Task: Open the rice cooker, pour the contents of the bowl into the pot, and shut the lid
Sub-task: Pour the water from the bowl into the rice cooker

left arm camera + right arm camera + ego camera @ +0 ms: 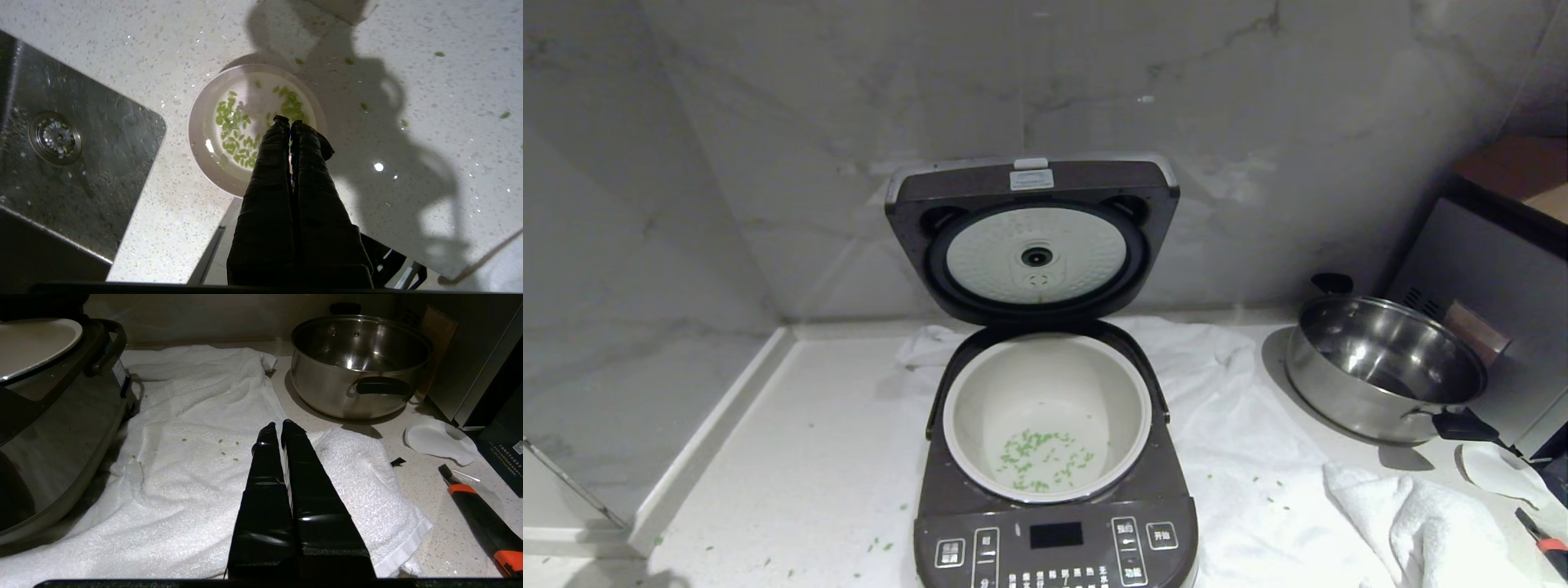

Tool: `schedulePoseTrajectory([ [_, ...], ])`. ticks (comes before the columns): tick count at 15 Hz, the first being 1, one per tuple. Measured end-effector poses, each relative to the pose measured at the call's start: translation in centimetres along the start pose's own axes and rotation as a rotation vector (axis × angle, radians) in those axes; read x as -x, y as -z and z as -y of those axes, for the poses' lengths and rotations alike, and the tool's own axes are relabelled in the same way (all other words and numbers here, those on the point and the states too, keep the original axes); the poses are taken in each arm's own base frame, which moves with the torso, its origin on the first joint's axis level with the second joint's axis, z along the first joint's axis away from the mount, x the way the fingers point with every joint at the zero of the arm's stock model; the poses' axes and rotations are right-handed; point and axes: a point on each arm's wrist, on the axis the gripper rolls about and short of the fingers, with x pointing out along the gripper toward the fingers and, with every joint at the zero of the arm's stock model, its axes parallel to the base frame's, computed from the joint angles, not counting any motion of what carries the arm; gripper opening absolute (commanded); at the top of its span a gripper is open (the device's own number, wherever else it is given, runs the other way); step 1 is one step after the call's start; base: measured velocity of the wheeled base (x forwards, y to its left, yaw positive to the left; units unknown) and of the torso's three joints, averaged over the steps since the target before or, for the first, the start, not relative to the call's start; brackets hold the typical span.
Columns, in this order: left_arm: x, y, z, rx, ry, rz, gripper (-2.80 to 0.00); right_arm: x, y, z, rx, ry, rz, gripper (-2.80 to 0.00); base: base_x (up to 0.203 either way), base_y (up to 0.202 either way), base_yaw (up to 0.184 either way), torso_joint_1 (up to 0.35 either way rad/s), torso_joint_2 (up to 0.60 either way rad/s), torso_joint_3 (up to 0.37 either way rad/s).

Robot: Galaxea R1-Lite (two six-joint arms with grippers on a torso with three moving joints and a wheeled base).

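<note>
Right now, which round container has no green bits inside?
The steel pan on the right; the cooker's white pot and the pink bowl both hold green bits.

Grey-veined marble wall panels (768, 122) meet in a corner at the far left, rising from a pale speckled stone countertop (792, 457) with a raised lip along its left edge. A crumpled white towel (1241, 457) is spread over the counter's middle and right, and farther right stand a shiny steel pan (1384, 367) with black handles and a grey box appliance (1494, 294) against the wall. A steel sink (69, 163) with a round drain is sunk into the counter, and hard light throws sharp shadows across the stone.
</note>
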Motion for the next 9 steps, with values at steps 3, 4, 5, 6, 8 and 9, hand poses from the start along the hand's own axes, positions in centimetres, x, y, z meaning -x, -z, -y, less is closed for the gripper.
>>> schedulePoseTrajectory([
  [3, -0.4, 1.0, 0.0, 0.025, 0.033, -0.014, -2.8, 0.0, 0.0, 0.0, 0.011, 0.0, 0.0, -2.8, 0.0, 0.0, 0.0, 0.0, 0.0, 0.0],
  [4, 0.0, 1.4, 0.4, 0.027, 0.057, 0.003, -2.8, 0.0, 0.0, 0.0, 0.023, -0.002, 0.004, -2.8, 0.0, 0.0, 0.0, 0.0, 0.0, 0.0],
  [5, 0.6, 1.9, 0.9, 0.023, 0.09, 0.03, -2.8, 0.1, -0.5, 0.0, 0.048, -0.008, 0.029, -2.8, 0.0, 0.0, 0.0, 0.0, 0.0, 0.0],
  [6, 1.4, 2.4, 1.7, 0.016, 0.128, 0.063, -2.8, 0.4, -1.6, -0.1, 0.07, -0.015, 0.068, -2.8, 0.0, 0.0, 0.0, 0.0, 0.0, 0.0],
  [8, 3.0, 3.4, 3.4, -0.023, 0.215, 0.144, -2.8, 0.7, -4.0, -0.1, 0.066, -0.043, 0.104, -2.8, 0.0, 0.0, 0.0, 0.0, 0.0, 0.0],
  [9, 3.8, 3.8, 4.4, -0.057, 0.263, 0.185, -2.8, 0.6, -5.9, -0.2, 0.044, -0.061, 0.109, -2.8, 0.0, 0.0, 0.0, 0.0, 0.0, 0.0],
])
